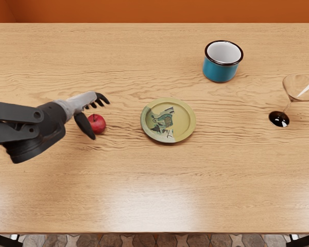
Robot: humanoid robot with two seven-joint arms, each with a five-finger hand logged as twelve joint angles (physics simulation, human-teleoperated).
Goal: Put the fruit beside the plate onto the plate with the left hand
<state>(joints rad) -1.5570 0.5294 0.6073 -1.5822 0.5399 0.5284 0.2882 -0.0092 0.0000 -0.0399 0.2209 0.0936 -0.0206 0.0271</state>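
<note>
A small red apple (98, 123) lies on the wooden table, left of a yellow-green plate (168, 120) with a painted pattern. My left hand (92, 113) reaches in from the left edge and hovers right at the apple. Its fingers (99, 100) are spread above the fruit and the thumb points down along the apple's left side. The hand is open and holds nothing. The plate has nothing on it.
A blue mug (222, 61) with a white inside stands at the back right. A martini glass (294, 98) with a dark base is near the right edge. The table's front edge runs along the bottom.
</note>
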